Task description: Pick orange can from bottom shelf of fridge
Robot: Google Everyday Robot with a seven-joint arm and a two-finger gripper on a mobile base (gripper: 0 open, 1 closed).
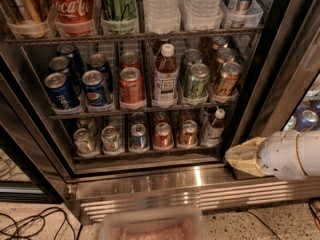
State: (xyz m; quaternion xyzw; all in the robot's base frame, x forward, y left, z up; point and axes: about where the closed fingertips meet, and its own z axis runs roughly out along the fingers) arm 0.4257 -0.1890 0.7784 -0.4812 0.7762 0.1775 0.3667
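Hanging low right of Pepsi cans (61,91) and Coca-Cola can (71,4): gripper (241,157).

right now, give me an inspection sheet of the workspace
surface: bottom shelf, wire rack with short cans and one small bottle
job's things: orange can upright, fifth from left, between a redder can and the bottle, inside the fridge
clutter: Pepsi cans and other drinks on the rack above
grippers: pincer low right, outside the fridge, apart from the orange can
cables: black cables on floor, lower left
surroundings: steel grille, clear bin below
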